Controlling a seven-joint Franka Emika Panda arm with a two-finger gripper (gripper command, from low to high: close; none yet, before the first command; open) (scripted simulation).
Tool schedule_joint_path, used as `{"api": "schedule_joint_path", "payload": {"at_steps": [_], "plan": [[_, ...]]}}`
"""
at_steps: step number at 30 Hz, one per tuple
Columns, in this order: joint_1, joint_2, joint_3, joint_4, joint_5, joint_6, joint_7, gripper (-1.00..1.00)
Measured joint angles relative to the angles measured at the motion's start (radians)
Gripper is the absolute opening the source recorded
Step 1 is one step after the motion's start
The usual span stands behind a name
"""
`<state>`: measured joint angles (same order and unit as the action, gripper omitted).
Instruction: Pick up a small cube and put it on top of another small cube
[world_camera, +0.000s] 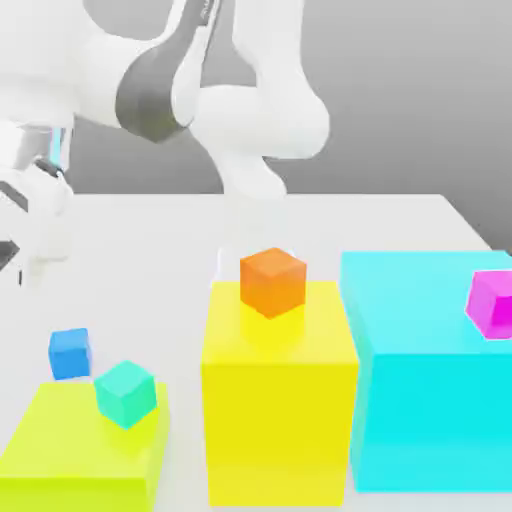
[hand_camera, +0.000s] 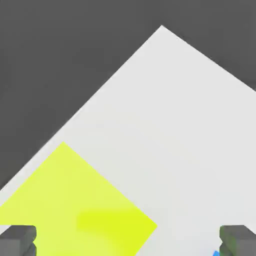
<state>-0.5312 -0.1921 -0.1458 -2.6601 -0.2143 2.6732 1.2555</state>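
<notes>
gripper (hand_camera: 128, 242) was wide open, holding nothing | small cube (world_camera: 70, 353) sat on the table (world_camera: 150, 260) just behind the lime block (world_camera: 60, 440), near the exterior view's left edge | your hand was probably above and behind it.

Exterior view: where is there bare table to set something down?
Bare white table lies behind the small bright-blue cube and big yellow block. Crowded in front: big lime block, yellow and big cyan block stand close together.

White arm bends low across the exterior view's upper left; gripper (hand_camera: 128, 242) jaws spread wide apart
</notes>
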Motion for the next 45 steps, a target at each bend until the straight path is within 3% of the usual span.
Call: {"api": "schedule_joint_path", "payload": {"at_steps": [5,9,17,18,25,33,38,45], "plan": [[-0.056,0.108,-0.068,-0.07,0.059,0.077,0.014,0.0],[-0.119,0.194,-0.094,-0.127,0.184,0.139,-0.03,0.0],[-0.216,0.427,0.043,-0.104,0.398,0.325,-0.169,0.0],[-0.232,0.458,0.062,-0.099,0.409,0.35,-0.179,-1.0],[-0.24,0.465,0.07,-0.098,0.407,0.357,-0.177,-1.0],[-0.206,0.243,-0.003,-0.138,0.245,0.177,-0.057,-1.0],[-0.152,0.183,0.033,-0.099,0.178,0.075,0.022,-1.0],[-0.046,0.12,0.089,-0.027,0.164,-0.061,0.085,-1.0]]}}
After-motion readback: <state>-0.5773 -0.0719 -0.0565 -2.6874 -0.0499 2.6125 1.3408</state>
